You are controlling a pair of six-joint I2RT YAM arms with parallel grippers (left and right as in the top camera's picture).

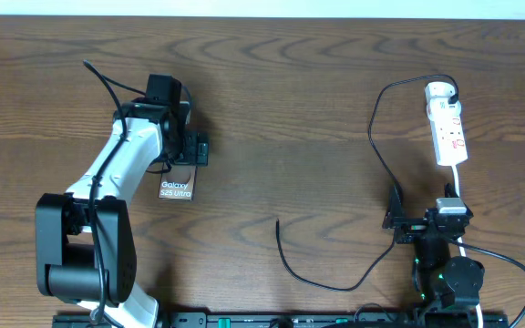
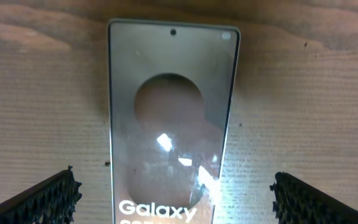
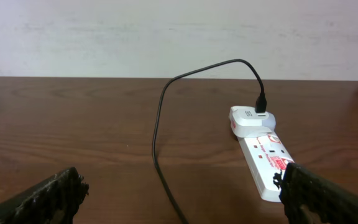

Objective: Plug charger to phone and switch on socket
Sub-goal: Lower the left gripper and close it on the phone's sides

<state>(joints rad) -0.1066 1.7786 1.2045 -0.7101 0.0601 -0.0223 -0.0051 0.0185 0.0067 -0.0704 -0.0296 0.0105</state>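
Note:
The phone [image 1: 176, 189], dark bronze with white "Galaxy" lettering, lies flat on the table. My left gripper [image 1: 192, 150] hovers over its far end, and in the left wrist view the phone [image 2: 166, 124] lies between the open, empty fingers [image 2: 179, 199]. The charger's black cable [image 1: 375, 146] runs from the white adapter [image 1: 439, 91], plugged into the far end of the socket strip [image 1: 449, 135], down past my right gripper [image 1: 424, 208] to a loose tip [image 1: 277, 221]. The right gripper [image 3: 179, 199] is open and empty, with the cable [image 3: 157, 143] between its fingers and the strip [image 3: 267, 162] at its right finger.
The wooden table [image 1: 281, 109] carries nothing else. The strip's white cord [image 1: 459, 187] runs toward the right arm's base. A pale wall [image 3: 166, 31] stands behind the table's far edge.

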